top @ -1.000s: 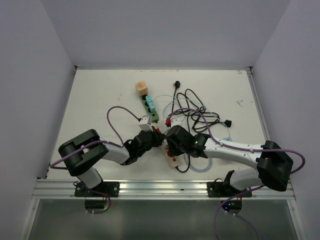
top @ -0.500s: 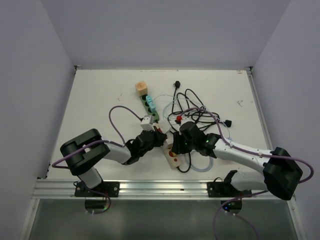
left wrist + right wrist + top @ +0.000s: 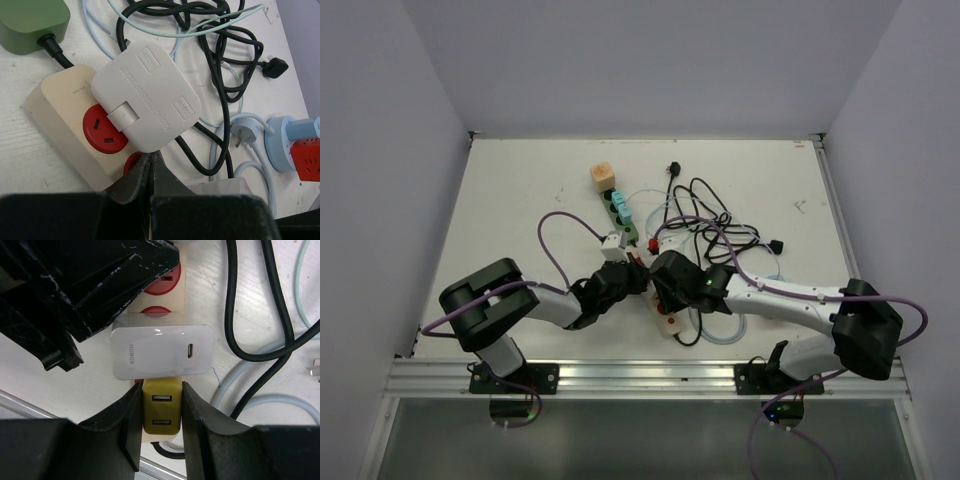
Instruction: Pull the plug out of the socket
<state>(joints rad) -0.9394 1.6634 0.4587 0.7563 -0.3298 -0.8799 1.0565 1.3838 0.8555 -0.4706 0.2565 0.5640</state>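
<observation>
Overhead, the white table [image 3: 510,190] carries the cream plastic power strip with red sockets [image 3: 667,318], arms hiding most of it. Left wrist view alone: left gripper [image 3: 151,167] pinched closed, empty, beside the white square charger [image 3: 150,95]. Right wrist view alone: right gripper [image 3: 161,412] clamps the small yellow two-port USB plug [image 3: 161,426], which touches the charger on the strip.

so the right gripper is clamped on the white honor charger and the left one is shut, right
No: the right gripper is clamped on the yellow USB plug beside the white Honor charger, as the right wrist view shows. The left gripper is shut.
</observation>
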